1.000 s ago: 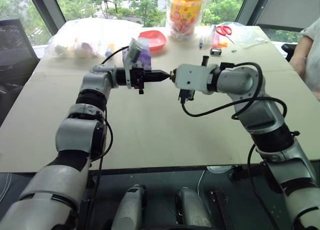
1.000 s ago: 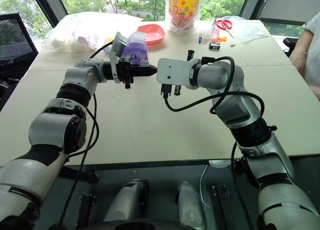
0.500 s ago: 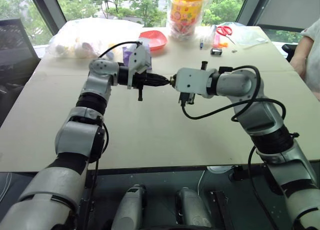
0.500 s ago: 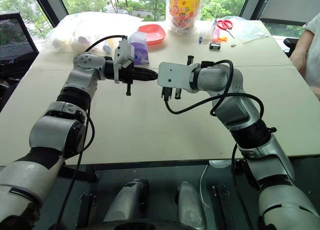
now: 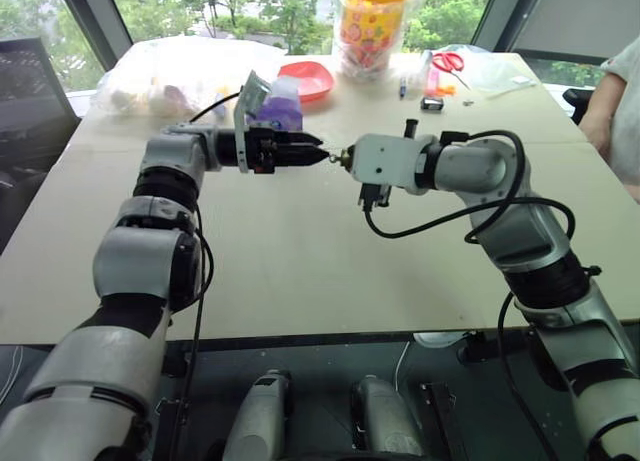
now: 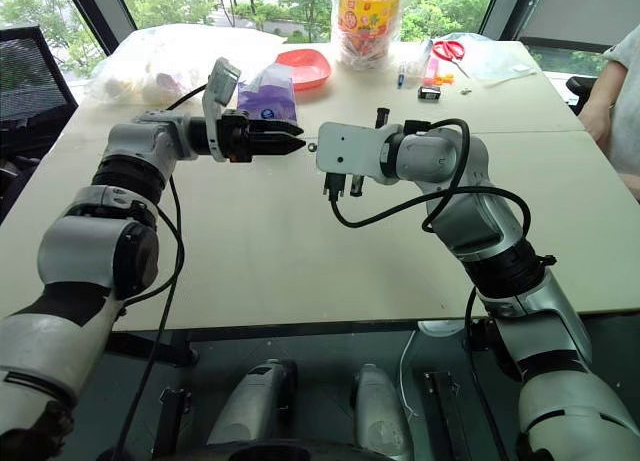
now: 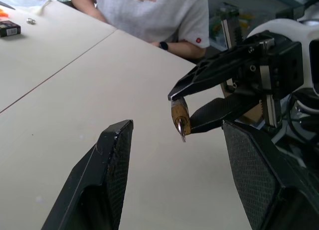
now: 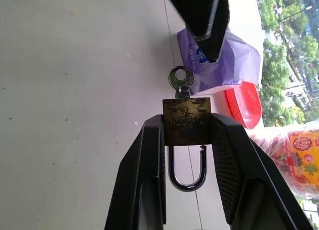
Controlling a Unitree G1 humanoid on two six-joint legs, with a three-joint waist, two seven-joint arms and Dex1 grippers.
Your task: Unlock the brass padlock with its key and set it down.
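Above the pale beige tabletop (image 5: 300, 261), the two arms meet nose to nose. The right gripper (image 8: 187, 122) is clamped on the small brass-yellow padlock (image 8: 186, 120), its two black fingers pressing the body's opposite sides. A silvery key (image 8: 180, 82) stands in the keyhole, its round bow pointing toward the left gripper (image 6: 290, 139). The thin silvery shackle (image 8: 187, 169) hangs between the right fingers with one leg free of the body, so the lock is sprung open. The left gripper's jaws stand apart and hold nothing; the left wrist view shows padlock and key lying between the black fingertips (image 7: 117, 140), touching neither. On the far side of the table lie a purple tissue pack (image 6: 265, 99), a red plastic dish (image 6: 303, 67) and red-handled scissors (image 6: 449, 48). A person in a grey shirt (image 7: 154, 10) sits at the table's edge.
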